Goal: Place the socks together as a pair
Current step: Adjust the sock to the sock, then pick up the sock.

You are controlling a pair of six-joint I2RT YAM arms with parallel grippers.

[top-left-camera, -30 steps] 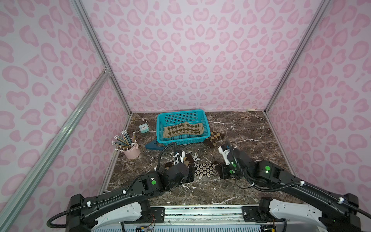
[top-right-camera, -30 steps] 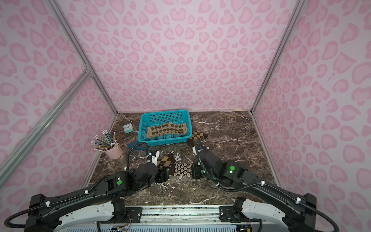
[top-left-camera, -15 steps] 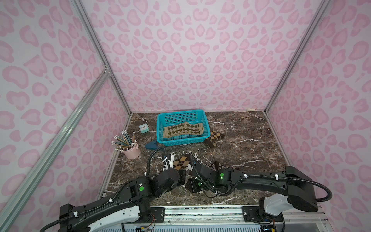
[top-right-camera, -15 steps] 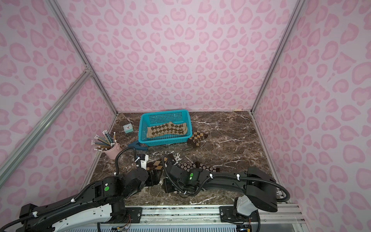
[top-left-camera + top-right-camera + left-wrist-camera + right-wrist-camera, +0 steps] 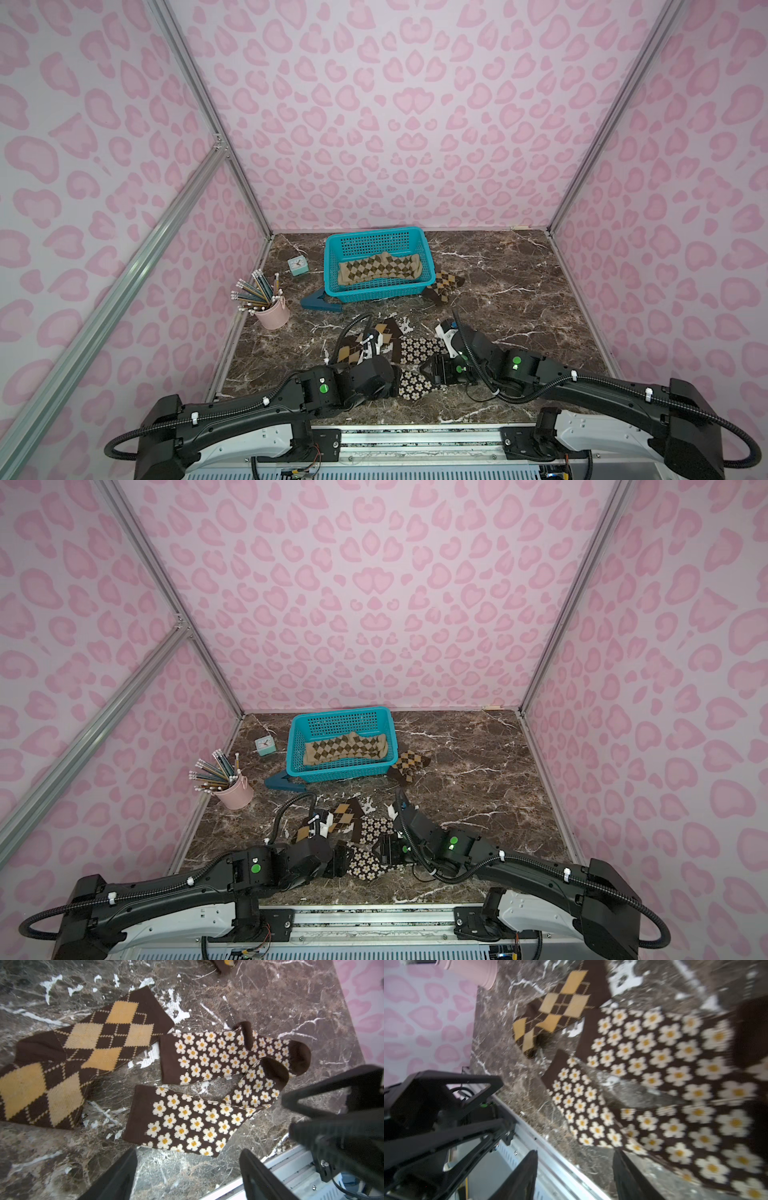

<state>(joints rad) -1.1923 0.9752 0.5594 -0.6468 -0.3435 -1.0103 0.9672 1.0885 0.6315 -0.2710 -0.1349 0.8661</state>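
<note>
Pink-spotted walls point(image 5: 374, 124) ring brown marble worktop point(image 5: 519, 291); teal plastic basket point(image 5: 332, 266) near back edge holds tan argyle sock point(image 5: 378, 268). Brown daisy socks point(image 5: 417, 347) lie near front edge; left gripper point(image 5: 187, 1167), right gripper point(image 5: 575, 1159) gape empty.

The right half of the worktop point(image 5: 519, 291) lies open up to the wall. The teal basket point(image 5: 376, 293) blocks the back middle, the pencil cup point(image 5: 273, 313) and clock point(image 5: 298, 265) crowd the left, and near the front the left hand point(image 5: 188, 1159) and right hand point(image 5: 575, 1155) leave only a narrow gap.
</note>
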